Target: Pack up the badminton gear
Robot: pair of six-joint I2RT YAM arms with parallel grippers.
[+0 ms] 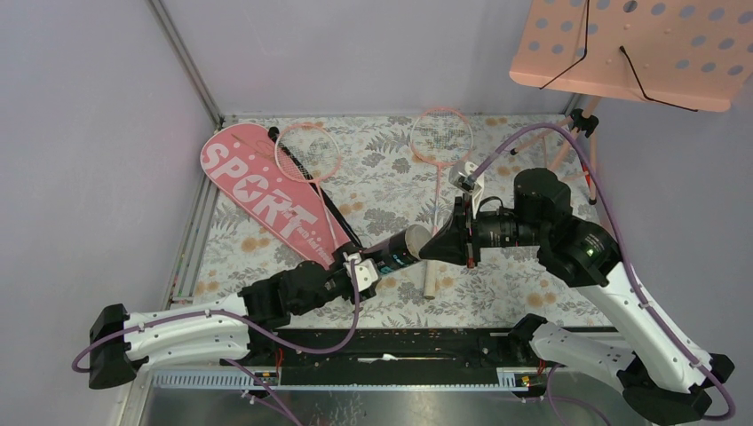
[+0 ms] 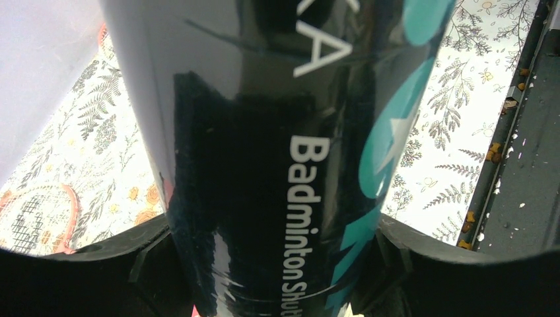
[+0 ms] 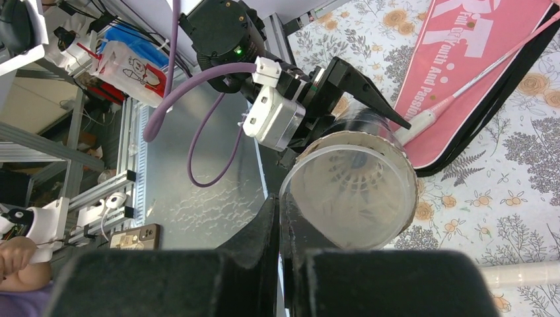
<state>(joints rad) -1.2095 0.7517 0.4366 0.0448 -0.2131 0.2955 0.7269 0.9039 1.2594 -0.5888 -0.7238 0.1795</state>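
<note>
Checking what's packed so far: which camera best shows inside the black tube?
The right wrist view: it looks straight into the tube, where a white shuttlecock sits. The left wrist view shows only its printed outer wall, held by the left gripper; the top view shows it small, side-on.

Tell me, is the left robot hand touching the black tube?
Touching. In the left wrist view the black tube fills the space between the left gripper's fingers, and both press against its sides with no gap showing.
</note>
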